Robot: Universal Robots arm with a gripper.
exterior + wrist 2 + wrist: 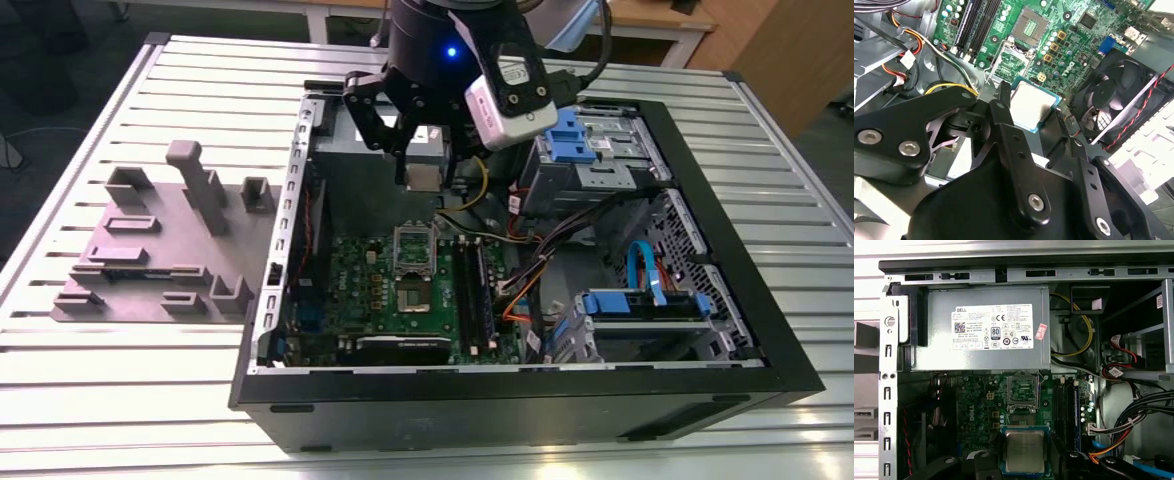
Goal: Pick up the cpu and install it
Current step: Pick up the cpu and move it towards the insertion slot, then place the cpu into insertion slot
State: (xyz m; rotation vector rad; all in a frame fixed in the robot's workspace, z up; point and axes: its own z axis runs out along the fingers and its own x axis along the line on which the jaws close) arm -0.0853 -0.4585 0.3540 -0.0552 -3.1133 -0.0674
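Up over one open black computer case, one small flat square silvery-grey cpu hangs clamped between the two fingers of the black gripper; inside lie one green motherboard and one grey metal box.

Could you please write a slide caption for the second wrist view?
The gripper holds the cpu by its edges above the green motherboard, short of the bare socket.
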